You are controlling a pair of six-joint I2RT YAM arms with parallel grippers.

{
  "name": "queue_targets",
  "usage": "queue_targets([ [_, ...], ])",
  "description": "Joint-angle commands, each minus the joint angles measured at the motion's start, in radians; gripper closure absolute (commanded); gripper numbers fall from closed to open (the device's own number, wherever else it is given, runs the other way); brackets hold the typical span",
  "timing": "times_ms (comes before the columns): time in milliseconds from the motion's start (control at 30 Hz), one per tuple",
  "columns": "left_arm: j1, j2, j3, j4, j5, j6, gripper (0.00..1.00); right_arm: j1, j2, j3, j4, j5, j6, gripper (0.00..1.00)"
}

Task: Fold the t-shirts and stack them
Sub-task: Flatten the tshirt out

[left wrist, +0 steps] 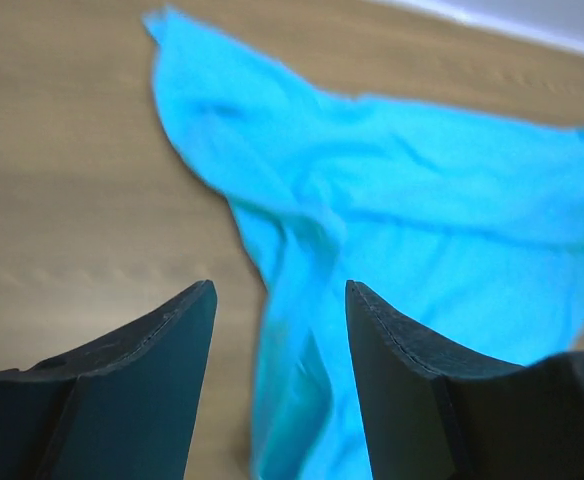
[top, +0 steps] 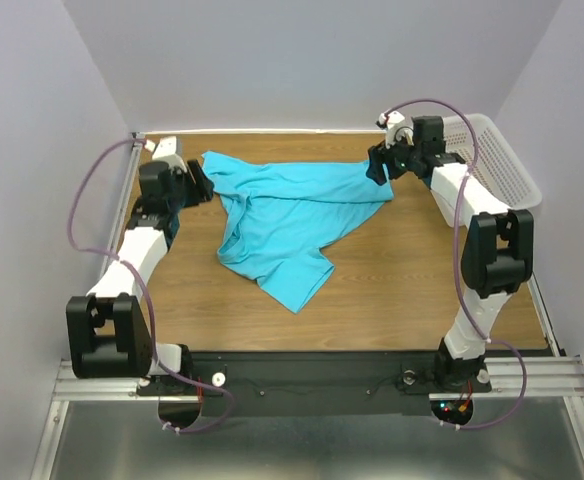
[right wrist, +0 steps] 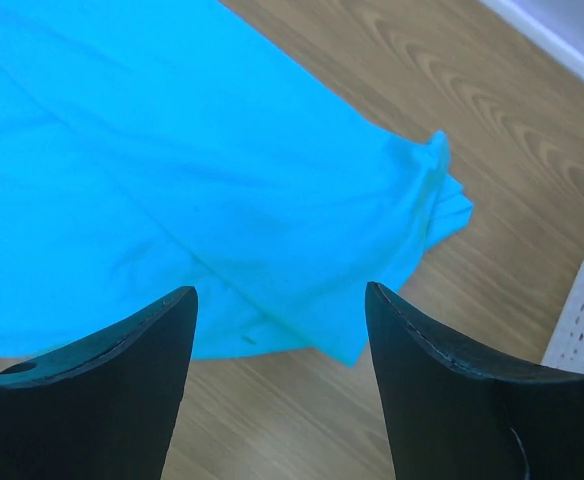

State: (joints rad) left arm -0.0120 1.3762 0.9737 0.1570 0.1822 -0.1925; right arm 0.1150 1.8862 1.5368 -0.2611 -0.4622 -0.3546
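Turquoise t-shirt (top: 282,215), rumpled, spread unfolded

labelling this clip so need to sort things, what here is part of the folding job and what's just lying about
For the job:
turquoise t-shirt, lying crumpled
left hand and right hand, both open at its edges

Just lying about:
white basket, at the far right

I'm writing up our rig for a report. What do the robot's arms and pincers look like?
The left arm and right arm are built from white links joined by chunky black housings. A thin purple cable loops loosely along each one. The left pincer and right pincer each have two matte black fingers that taper to a point.
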Motion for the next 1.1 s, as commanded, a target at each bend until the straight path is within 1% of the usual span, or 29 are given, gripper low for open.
queue_targets([
  [0, -0.014, -0.069, -0.177, 0.024, 0.207, -0.215, 0.35, -0.003, 0.046, -0.008, -0.056, 0.094, -0.142, 0.27],
  [33, -0.035, -0.098, -0.232, 0.039, 0.215, -0.254, 0.34, -0.005, 0.080, 0.005, -0.059, 0.141, -0.132, 0.27],
  [133, -0.086, -0.138, -0.294, 0.053, 0.194, -0.306, 0.34, -0.006, 0.132, 0.051, -0.059, 0.206, -0.100, 0.27],
  [167, -0.132, -0.141, -0.325, 0.064, 0.185, -0.327, 0.34, -0.006, 0.163, 0.078, -0.059, 0.241, -0.077, 0.28],
  [233, -0.179, -0.137, -0.340, 0.065, 0.142, -0.344, 0.34, -0.008, 0.189, 0.098, -0.061, 0.255, -0.057, 0.29],
  [267, -0.230, -0.132, -0.352, 0.070, 0.128, -0.352, 0.34, -0.008, 0.201, 0.114, -0.061, 0.269, -0.041, 0.30],
  [367, -0.298, -0.109, -0.365, 0.079, 0.080, -0.377, 0.34, -0.006, 0.231, 0.131, -0.064, 0.290, -0.017, 0.31],
  [433, -0.322, -0.086, -0.369, 0.085, 0.059, -0.386, 0.34, -0.006, 0.243, 0.132, -0.067, 0.293, -0.011, 0.31],
  [500, -0.350, -0.069, -0.372, 0.102, 0.056, -0.390, 0.34, -0.006, 0.249, 0.131, -0.070, 0.289, -0.001, 0.34],
  [600, -0.396, 0.007, -0.359, 0.119, 0.051, -0.390, 0.34, -0.008, 0.260, 0.134, -0.093, 0.270, 0.014, 0.43],
  [633, -0.410, 0.029, -0.351, 0.121, 0.049, -0.386, 0.34, -0.008, 0.258, 0.135, -0.098, 0.261, 0.019, 0.48],
  [667, -0.422, 0.049, -0.334, 0.122, 0.049, -0.377, 0.34, -0.006, 0.252, 0.135, -0.104, 0.243, 0.023, 0.63],
  [700, -0.436, 0.073, -0.323, 0.121, 0.049, -0.371, 0.34, -0.006, 0.248, 0.138, -0.105, 0.237, 0.028, 0.73],
  [733, -0.463, 0.114, -0.305, 0.121, 0.053, -0.364, 0.34, -0.008, 0.241, 0.141, -0.112, 0.218, 0.035, 0.88],
  [767, -0.479, 0.135, -0.296, 0.119, 0.053, -0.351, 0.34, -0.011, 0.220, 0.143, -0.113, 0.209, 0.040, 0.95],
  [800, -0.494, 0.153, -0.285, 0.113, 0.053, -0.343, 0.34, -0.011, 0.209, 0.147, -0.113, 0.201, 0.048, 1.00],
  [833, -0.505, 0.188, -0.276, 0.105, 0.050, -0.338, 0.34, -0.014, 0.196, 0.154, -0.113, 0.192, 0.055, 1.00],
  [933, -0.546, 0.225, -0.256, 0.079, 0.037, -0.318, 0.34, -0.034, 0.159, 0.210, -0.112, 0.157, 0.138, 0.99],
  [1000, -0.562, 0.228, -0.257, 0.061, 0.027, -0.312, 0.34, -0.049, 0.152, 0.276, -0.110, 0.106, 0.241, 0.99],
  [1033, -0.563, 0.225, -0.262, 0.058, 0.019, -0.311, 0.34, -0.067, 0.160, 0.301, -0.104, 0.085, 0.328, 0.99],
  [1067, -0.563, 0.224, -0.271, 0.055, 0.019, -0.311, 0.34, -0.072, 0.171, 0.324, -0.101, 0.056, 0.382, 0.99],
])
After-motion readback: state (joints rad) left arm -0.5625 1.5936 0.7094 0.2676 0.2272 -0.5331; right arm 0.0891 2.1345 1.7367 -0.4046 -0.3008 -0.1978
